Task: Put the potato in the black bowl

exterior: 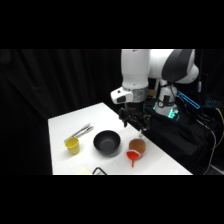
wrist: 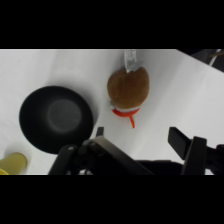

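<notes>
I cannot read any text, number or brand in my two views. A small white tag (wrist: 131, 62) is attached to the potato (wrist: 128, 88), but its print is too blurred.

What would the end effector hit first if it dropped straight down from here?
Probably the potato: the end effector hangs just above it, right of the bowl. Depth is uncertain, so it could land on bare table beside it.

Black curtain (exterior: 60, 80) behind; white table (exterior: 107, 117); dim room
</notes>
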Controlling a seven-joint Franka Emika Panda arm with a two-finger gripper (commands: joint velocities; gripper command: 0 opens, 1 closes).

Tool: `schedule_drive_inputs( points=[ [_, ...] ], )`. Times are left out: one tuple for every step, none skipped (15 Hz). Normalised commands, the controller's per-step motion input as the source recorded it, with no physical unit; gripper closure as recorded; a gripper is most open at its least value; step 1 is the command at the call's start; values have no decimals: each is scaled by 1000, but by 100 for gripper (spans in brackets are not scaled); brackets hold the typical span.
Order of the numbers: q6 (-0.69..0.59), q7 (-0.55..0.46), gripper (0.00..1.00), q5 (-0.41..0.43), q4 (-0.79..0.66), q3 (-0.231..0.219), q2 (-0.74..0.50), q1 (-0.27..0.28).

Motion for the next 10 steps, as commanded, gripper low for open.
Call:
schedule_drive_inputs(
  points=[
    [321,-313,0,151,-294,76,-95,127],
    [379,-283,0,102,-284,60,-10,102],
    [412,-264,0,78,-271,47,48,78],
    [428,-253,0,53,-248,37,101,57],
    [477,-223,0,6,-232,31,137,39],
    [498,-193,0,-52,-206,24,167,22],
    [493,-193,0,-74,-172,19,189,6],
    [450,-178,0,-85,-135,17,190,-8],
    [419,-166,0,-101,-104,16,193,-21],
    [425,-161,0,-127,-85,14,208,-35]
  ],
)
